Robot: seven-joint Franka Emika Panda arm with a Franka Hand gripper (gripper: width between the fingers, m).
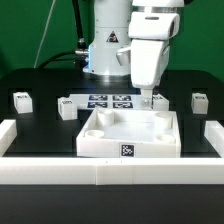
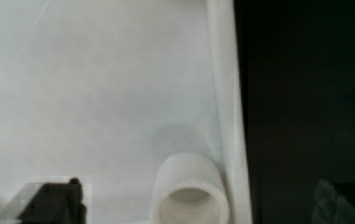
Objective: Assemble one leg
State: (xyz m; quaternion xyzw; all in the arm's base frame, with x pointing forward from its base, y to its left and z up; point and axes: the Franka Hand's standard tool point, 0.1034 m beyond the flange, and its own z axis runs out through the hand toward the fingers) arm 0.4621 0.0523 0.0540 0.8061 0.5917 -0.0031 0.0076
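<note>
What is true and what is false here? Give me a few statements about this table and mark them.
1. The large white square panel lies flat on the black table. True.
2. The gripper clamps a leg. False: it is open and empty, over the panel's corner.
3. A small white plastic leg block stands at the exterior view's far left. True.
4. The marker board rests on the panel. False: it lies on the table behind it.
</note>
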